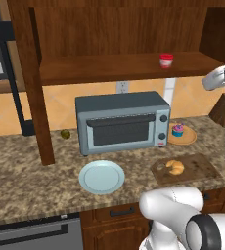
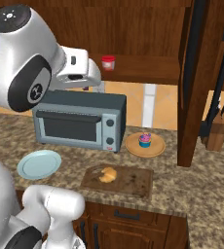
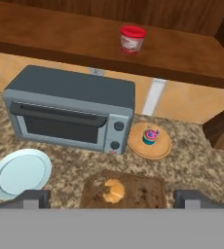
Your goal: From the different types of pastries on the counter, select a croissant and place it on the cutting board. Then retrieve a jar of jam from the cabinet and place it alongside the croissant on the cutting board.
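Observation:
The golden-brown croissant (image 1: 174, 167) (image 2: 107, 174) (image 3: 113, 189) lies on the left part of the dark wooden cutting board (image 1: 197, 168) (image 2: 133, 182) (image 3: 145, 192) at the counter's front. The red-lidded jar of jam (image 1: 166, 60) (image 2: 108, 62) (image 3: 132, 39) stands on the cabinet shelf (image 1: 109, 68) (image 3: 60, 34), above the toaster oven's right end. My gripper (image 3: 112, 199) is open and holds nothing. It hangs high over the board, well short of the jar, its fingertips (image 3: 33, 198) far apart. The pink-frosted cupcake (image 1: 177, 129) (image 2: 144, 140) (image 3: 150, 136) sits on a tan plate.
A grey toaster oven (image 1: 122, 122) (image 2: 80, 119) (image 3: 70, 109) stands under the shelf. A light-blue plate (image 1: 101, 177) (image 2: 39, 164) (image 3: 19, 172) lies left of the board. The cabinet's post (image 1: 33, 83) (image 2: 194, 82) and a knife block (image 2: 219, 131) (image 3: 223, 129) flank the area.

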Motion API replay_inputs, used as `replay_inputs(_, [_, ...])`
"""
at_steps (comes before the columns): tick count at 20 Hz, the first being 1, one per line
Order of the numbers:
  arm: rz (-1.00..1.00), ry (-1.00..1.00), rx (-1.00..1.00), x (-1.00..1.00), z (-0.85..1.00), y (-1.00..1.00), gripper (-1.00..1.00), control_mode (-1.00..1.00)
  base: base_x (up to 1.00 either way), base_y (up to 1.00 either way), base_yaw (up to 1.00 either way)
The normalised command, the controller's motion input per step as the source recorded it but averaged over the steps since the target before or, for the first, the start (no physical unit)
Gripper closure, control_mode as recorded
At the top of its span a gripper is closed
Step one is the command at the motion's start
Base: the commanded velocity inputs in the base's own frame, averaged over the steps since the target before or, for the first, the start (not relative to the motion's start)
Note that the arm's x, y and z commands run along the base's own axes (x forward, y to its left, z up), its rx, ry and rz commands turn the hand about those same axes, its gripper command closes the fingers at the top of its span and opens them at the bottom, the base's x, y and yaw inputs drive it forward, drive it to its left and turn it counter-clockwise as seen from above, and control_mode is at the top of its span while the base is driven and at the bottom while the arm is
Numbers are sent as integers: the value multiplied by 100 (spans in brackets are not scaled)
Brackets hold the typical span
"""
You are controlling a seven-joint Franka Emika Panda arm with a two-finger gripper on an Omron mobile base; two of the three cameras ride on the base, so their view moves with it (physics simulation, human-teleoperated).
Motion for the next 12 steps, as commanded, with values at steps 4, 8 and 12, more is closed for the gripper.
replay_inputs(4, [3, -5, 0, 19, 43, 19, -100, -100, 0, 0, 0])
replay_inputs(8, [13, -4, 0, 1, -8, 29, -100, -100, 0, 0, 0])
replay_inputs(12, [9, -5, 0, 45, 0, 3, -100, -100, 0, 0, 0])
